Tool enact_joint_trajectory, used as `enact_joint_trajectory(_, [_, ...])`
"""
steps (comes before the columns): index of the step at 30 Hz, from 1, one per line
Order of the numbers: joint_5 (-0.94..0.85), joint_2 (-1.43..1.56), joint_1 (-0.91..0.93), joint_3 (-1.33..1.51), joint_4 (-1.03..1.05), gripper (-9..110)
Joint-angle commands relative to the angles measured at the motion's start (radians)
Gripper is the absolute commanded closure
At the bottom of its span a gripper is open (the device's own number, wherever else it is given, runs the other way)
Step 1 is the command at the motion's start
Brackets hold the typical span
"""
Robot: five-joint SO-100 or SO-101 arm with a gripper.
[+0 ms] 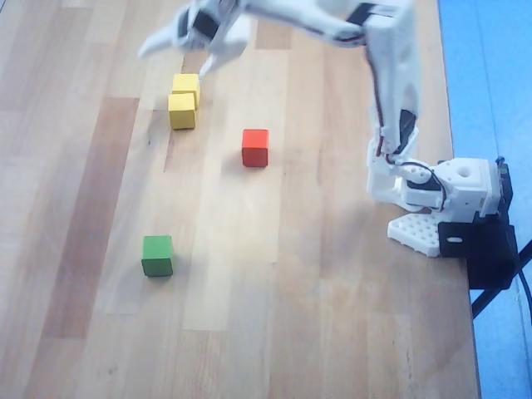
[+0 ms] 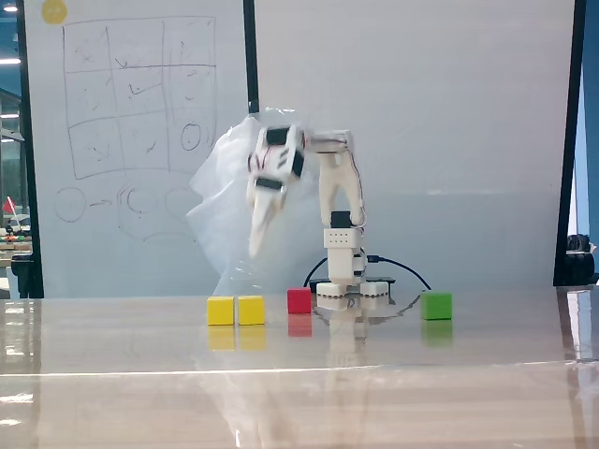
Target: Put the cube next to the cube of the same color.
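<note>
1. Pincer (image 1: 189,56) is raised off the surface (image 1: 332,316), jaws spread apart, holding nothing; motion-blurred in the fixed view (image 2: 255,245).
2. In the overhead view the pincer's tips sit just above the two yellow cubes, clear of both.
3. The cube (image 1: 185,85) is the upper yellow one in the overhead view, resting on the surface, right beside the cube of the same color (image 1: 182,111), a narrow gap between them, slightly offset.
4. Fixed view: both yellow cubes sit side by side, a narrow gap between them; cannot tell which is which there.
5. Red cube (image 1: 255,147) is to the right of the yellow pair in the overhead view, apart from them; fixed view agrees (image 2: 299,300).
6. Green cube (image 1: 157,255) is well below the yellow pair in the overhead view; far right in the fixed view (image 2: 436,305).
7. Arm base (image 1: 453,195) sits near the surface's right edge, well apart from the yellow pair.
</note>
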Motion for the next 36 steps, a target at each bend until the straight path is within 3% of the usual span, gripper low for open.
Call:
enact_joint_trajectory(1, [0.150, 0.341, -0.067, 0.051, 0.126, 64])
enact_joint_trajectory(6, [0.328, 0.640, -0.302, 0.288, 0.069, 81])
enact_joint_trajectory(10, [0.405, 0.856, -0.408, 0.561, -0.161, 103])
enact_joint_trajectory(14, [0.413, 1.106, -0.453, 0.904, -0.419, 97])
enact_joint_trajectory(17, [0.411, 1.302, -0.494, 1.164, -0.491, 97])
enact_joint_trajectory(25, [0.416, 1.747, -0.500, 1.568, -0.463, 102])
enact_joint_trajectory(36, [0.425, 1.959, -0.485, 1.700, -0.265, 102])
